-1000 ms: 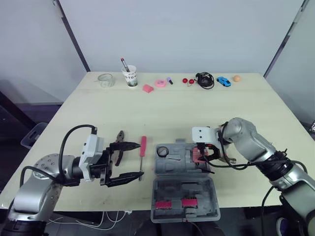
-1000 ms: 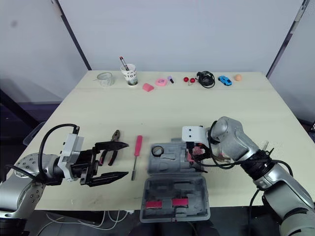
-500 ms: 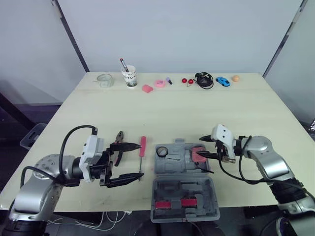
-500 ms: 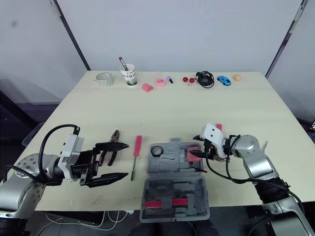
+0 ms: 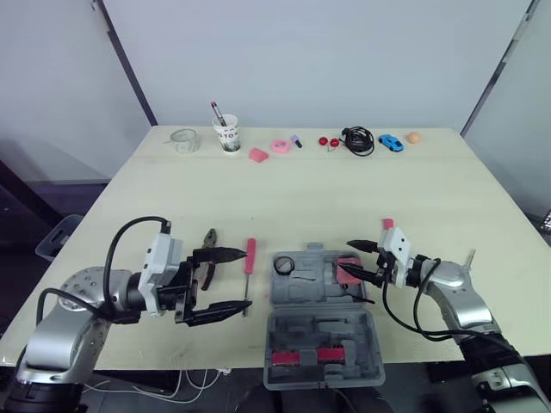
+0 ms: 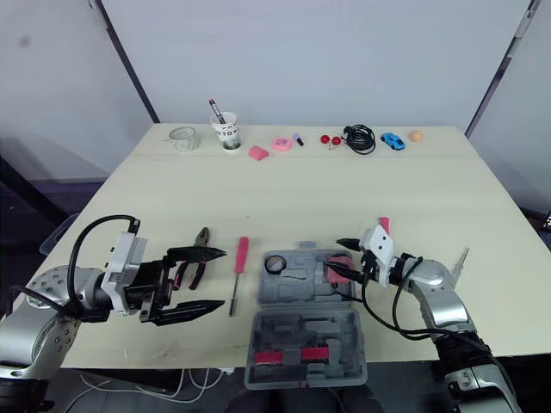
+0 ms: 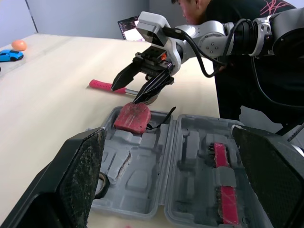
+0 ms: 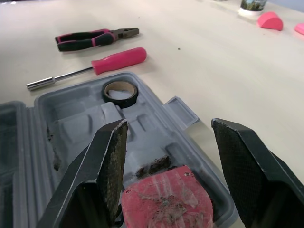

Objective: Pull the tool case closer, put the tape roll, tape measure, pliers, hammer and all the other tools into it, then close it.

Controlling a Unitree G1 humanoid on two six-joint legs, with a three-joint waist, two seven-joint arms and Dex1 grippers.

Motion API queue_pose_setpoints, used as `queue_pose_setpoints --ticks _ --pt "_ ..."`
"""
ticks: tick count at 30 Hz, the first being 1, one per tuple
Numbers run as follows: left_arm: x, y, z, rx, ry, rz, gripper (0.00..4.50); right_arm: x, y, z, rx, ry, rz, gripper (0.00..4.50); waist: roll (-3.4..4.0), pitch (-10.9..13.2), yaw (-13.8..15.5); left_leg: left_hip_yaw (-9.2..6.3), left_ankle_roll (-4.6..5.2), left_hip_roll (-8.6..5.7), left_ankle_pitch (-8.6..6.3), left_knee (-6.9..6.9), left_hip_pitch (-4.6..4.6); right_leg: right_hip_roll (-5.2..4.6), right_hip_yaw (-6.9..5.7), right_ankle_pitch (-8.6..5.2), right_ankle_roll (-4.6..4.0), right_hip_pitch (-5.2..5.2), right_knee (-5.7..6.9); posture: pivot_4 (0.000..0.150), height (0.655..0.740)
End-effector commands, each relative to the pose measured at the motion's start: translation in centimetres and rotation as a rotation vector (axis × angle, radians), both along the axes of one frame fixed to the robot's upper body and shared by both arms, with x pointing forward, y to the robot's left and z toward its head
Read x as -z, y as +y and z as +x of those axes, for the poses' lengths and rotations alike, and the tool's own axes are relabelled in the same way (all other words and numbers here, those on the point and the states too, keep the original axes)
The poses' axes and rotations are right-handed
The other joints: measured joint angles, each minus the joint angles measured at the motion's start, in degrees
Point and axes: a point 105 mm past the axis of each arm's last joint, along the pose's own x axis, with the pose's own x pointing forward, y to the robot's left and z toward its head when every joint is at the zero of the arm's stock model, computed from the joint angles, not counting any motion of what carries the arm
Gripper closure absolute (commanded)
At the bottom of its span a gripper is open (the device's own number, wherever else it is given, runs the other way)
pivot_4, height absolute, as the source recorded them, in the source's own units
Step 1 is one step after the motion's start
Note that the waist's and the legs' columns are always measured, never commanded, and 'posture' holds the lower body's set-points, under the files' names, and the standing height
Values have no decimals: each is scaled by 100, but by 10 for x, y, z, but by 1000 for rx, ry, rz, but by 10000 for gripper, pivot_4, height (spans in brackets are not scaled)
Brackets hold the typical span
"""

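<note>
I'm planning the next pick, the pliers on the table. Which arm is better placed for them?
Left. The left gripper is open beside the pliers, left of the case. The right gripper, part open, is at the tape measure on the case's other side.

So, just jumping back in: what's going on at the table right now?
The tool case sits open near the table's front edge, with the tape roll and the red tape measure lying in its tray. The right gripper is part open and closing on the tape measure, holding nothing yet. The left gripper, open and empty, is next to the pliers and the pink-handled screwdriver, which lie on the table left of the case. The hammer lies just beyond the right gripper.
</note>
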Motion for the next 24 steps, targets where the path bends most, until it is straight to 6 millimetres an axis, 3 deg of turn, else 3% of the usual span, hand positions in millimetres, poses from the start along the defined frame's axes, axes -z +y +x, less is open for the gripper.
queue_pose_setpoints --ticks 1,5,8,24 --pt "-4 0 0 5 -19 -2 0 4 -13 -1 23 -18 35 15294 0 0 6 0 0 0 0 0 0 0 0 0 0 0 -1 1500 7400" --pt "-4 1 0 3 -17 0 0 13 -18 -3 18 -10 18 15294 0 0 1 2 0 0 0 1 0 -1 1 0 0 1 0 1500 7400" --pt "-3 1 0 5 -15 0 0 12 -19 -1 38 -30 22 23996 0 0 -13 1 0 0 0 1 4 0 1 0 0 1 3 1500 7400" --pt "-3 2 2 12 -17 8 0 24 -15 2 52 -9 79 23996 1 0 -6 1 0 1 0 1 4 0 2 1 2 1 5 1500 7400"
